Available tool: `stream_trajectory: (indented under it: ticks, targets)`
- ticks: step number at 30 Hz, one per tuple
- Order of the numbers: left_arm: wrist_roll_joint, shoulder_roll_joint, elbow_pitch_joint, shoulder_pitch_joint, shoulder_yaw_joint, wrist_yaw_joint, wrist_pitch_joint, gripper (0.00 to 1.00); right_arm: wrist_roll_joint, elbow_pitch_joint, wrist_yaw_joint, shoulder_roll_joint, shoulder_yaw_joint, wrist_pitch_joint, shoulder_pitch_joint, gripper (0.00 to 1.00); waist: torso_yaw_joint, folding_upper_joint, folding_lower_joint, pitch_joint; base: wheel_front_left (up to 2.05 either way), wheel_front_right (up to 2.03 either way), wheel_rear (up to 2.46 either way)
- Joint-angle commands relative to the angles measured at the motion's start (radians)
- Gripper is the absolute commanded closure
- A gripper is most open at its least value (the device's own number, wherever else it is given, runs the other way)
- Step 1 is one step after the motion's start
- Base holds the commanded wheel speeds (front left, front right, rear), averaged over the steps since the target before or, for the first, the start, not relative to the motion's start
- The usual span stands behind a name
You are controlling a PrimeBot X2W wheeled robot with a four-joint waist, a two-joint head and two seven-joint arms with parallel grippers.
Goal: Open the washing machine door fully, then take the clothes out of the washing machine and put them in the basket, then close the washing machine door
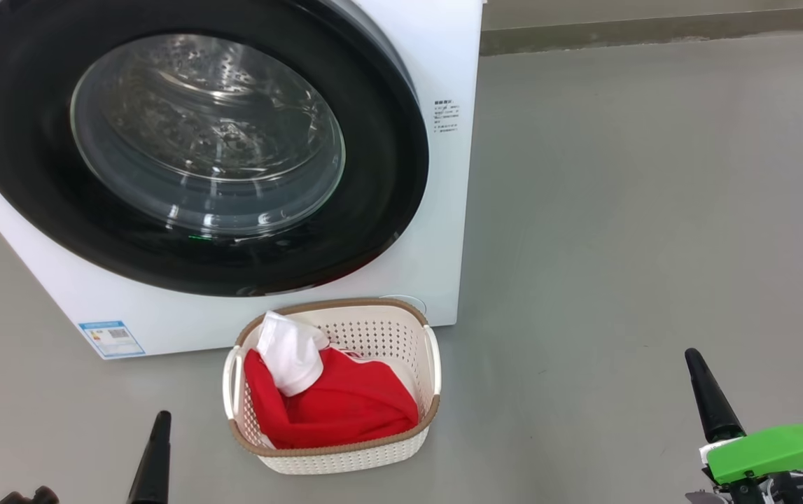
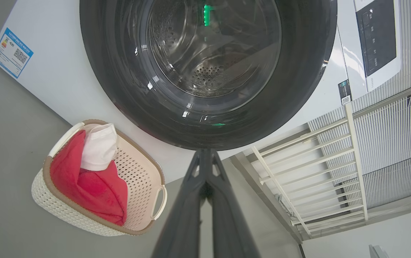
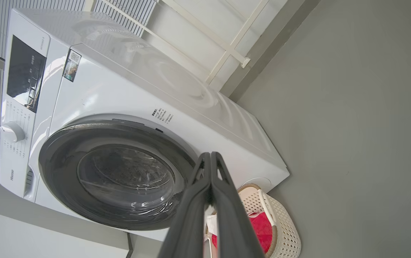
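The washing machine door (image 1: 191, 150) sits shut against the front of the washing machine (image 1: 436, 266), and the steel drum shows through its glass bowl. The basket (image 1: 334, 448) stands upright on the grey floor (image 1: 653, 210), just in front of the machine and below the door's lower right edge. The clothes (image 1: 345, 409) lie inside it, a red heap with a white part poking up over the rim on the side nearest the machine. A blue label (image 1: 110, 339) marks the machine's lower left corner. The left jaws are clenched on nothing, low and to the left of the basket. The right jaws are also clenched and empty, well apart from it on the right.
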Motion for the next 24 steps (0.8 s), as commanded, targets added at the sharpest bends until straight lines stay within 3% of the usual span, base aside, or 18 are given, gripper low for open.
stream_trajectory:
  ticks: [1,24]
  targets:
    - [-0.035,0.016,-0.016,-0.047,0.019,-0.005,0.008,1.0,0.034,-0.023,-0.001,-0.008,0.007,0.011,-0.059,1.0,0.001,0.0,-0.0001,0.001,0.0,0.0,0.0]
    - [-0.311,0.019,0.015,-0.09,0.02,-0.006,0.076,1.0,0.28,-0.02,-0.001,0.002,-0.017,0.078,-0.081,1.0,0.018,0.0,-0.0001,0.013,0.0,0.0,0.0]
